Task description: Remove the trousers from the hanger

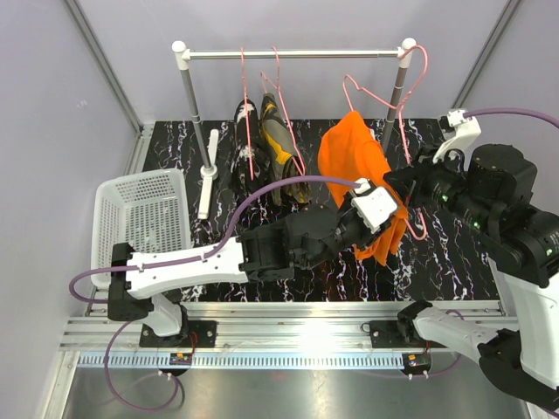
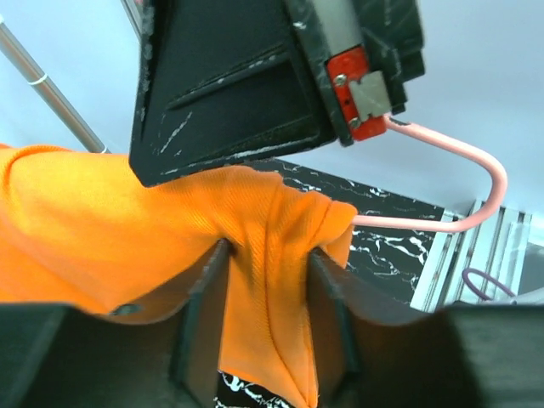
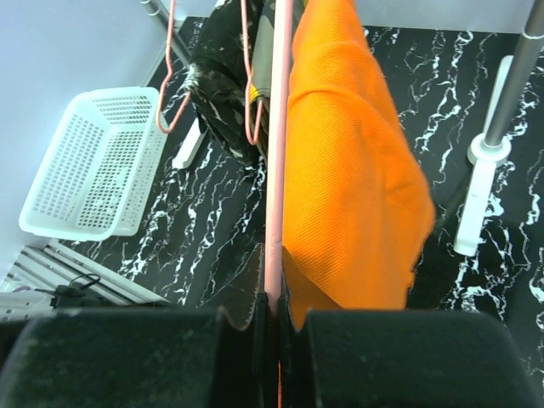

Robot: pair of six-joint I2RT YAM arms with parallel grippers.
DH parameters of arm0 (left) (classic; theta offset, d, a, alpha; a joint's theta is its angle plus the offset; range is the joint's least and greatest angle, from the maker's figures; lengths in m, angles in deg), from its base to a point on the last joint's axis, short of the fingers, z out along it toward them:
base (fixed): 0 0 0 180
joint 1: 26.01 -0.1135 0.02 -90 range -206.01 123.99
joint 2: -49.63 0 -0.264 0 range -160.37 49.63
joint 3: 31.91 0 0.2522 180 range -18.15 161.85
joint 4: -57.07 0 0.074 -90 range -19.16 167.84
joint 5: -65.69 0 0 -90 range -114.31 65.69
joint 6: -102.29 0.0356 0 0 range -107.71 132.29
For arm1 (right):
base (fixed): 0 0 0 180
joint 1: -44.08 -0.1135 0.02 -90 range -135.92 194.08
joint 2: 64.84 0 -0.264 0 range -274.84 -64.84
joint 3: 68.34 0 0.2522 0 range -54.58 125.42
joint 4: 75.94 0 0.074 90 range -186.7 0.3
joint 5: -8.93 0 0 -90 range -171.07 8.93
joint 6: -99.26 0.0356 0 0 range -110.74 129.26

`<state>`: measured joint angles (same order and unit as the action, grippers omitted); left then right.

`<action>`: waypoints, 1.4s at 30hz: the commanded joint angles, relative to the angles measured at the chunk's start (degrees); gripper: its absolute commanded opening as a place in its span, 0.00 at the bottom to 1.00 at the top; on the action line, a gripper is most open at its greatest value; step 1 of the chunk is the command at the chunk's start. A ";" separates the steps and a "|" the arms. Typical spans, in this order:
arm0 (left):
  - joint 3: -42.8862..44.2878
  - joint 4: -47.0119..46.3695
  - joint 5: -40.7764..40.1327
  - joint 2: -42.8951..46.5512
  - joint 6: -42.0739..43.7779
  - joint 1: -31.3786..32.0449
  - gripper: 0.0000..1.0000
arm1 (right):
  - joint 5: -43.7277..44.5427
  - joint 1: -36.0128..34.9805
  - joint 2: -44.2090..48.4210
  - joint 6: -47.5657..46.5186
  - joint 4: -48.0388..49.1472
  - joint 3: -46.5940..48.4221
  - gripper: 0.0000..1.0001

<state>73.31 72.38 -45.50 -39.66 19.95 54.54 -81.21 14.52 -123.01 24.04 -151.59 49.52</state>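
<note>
Top view: orange trousers [image 1: 349, 157] hang on a pink hanger [image 1: 367, 94], its hook off the rail [image 1: 293, 54]. Olive trousers [image 1: 278, 140] and black speckled trousers [image 1: 244, 122] hang further left. The left gripper [image 1: 395, 208] is at the orange cloth, with the right gripper [image 1: 410, 185] just beside it.

Left wrist: fingers [image 2: 200, 323] are part-way apart, with orange cloth between them touching both.

Right wrist: the right gripper [image 3: 274, 327] is clamped tight on the pink hanger wire, orange trousers draped to its right.
</note>
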 commanded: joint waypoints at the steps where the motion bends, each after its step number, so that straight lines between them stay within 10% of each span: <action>1: 3.20 0.04 0.71 -0.18 -0.01 0.04 0.35 | 1.97 0.21 0.25 -2.13 9.77 4.71 0.00; 18: 5.30 2.24 -1.57 -4.04 2.36 0.04 0.36 | -1.25 0.21 -0.36 -0.29 9.68 6.65 0.00; 28: 5.23 -3.99 -8.68 -5.19 1.66 0.04 0.00 | -2.50 0.21 0.34 0.51 10.38 5.07 0.00; 42: 2.13 -23.42 -23.72 2.99 9.12 -0.05 0.00 | 8.66 0.21 4.73 1.12 11.00 -14.43 0.00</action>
<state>70.82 65.54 -62.79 -42.33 25.09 55.07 -75.92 14.89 -120.67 25.40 -145.71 37.15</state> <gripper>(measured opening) 0.160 0.056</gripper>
